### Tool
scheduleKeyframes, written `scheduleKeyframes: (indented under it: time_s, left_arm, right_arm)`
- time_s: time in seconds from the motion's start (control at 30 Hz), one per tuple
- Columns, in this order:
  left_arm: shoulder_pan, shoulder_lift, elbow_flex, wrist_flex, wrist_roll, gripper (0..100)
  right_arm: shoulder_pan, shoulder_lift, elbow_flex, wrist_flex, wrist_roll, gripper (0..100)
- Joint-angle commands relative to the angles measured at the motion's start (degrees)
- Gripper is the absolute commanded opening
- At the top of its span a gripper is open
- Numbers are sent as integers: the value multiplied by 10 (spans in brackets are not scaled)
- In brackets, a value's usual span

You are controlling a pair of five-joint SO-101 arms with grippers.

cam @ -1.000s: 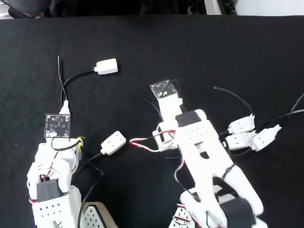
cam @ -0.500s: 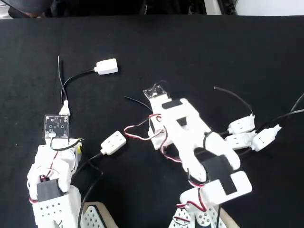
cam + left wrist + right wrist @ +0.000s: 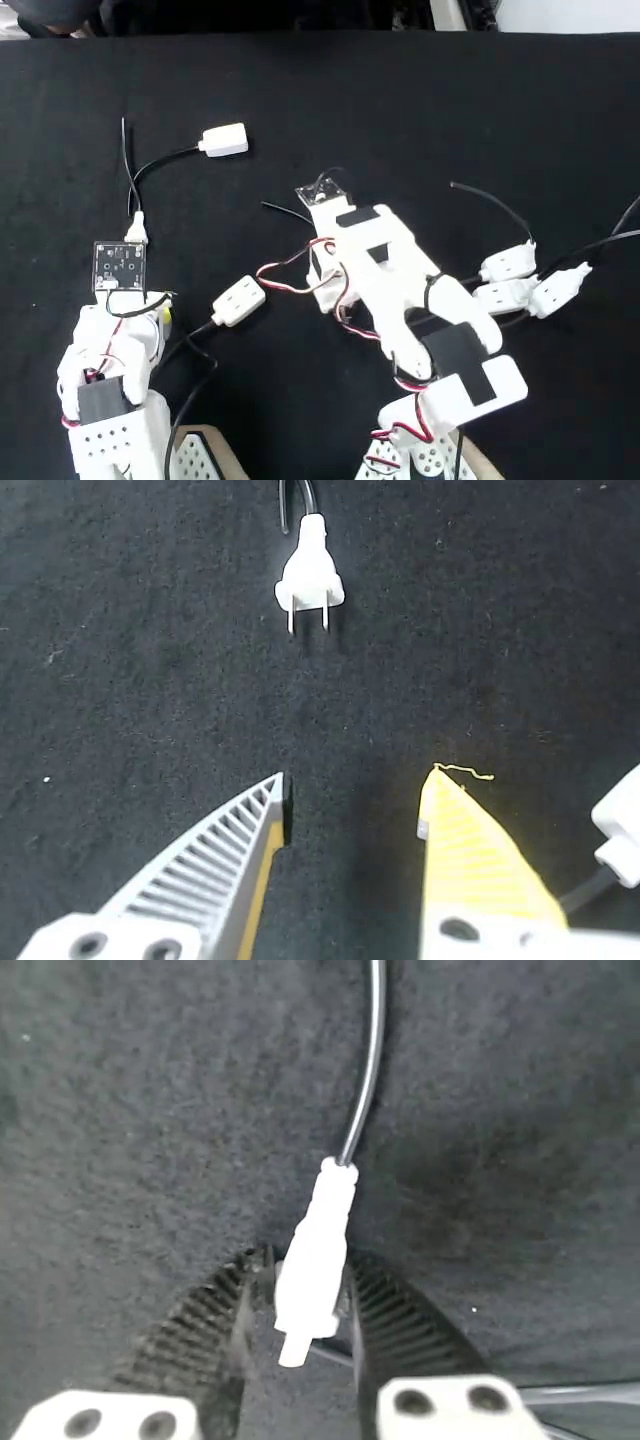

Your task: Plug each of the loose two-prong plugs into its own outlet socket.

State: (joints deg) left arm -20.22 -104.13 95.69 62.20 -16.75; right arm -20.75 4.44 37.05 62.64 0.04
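Smooth white plug (image 3: 316, 1245) in ribbed right tool (image 3: 303, 1265)

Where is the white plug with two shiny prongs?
In the left wrist view, the plug lies on the black table just ahead of the left hand, prongs pointing back toward it.

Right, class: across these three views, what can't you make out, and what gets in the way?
High view: the right arm covers the plug held in the right gripper.
Left wrist view: the frame edge cuts off a white socket.
High view: far-right connectors too small to tell if joined.
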Motion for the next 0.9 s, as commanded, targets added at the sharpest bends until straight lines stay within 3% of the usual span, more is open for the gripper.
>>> scheduleKeyframes:
  time_s: [0.0,0.87]
  left_arm:
    - [-7,-4,-1,-3,2,220]
    - [-7,-4,0,-3,1,220]
  right_arm:
    - [2,0,-36,-3,7,103]
    - [0,4,-100,45,6,106]
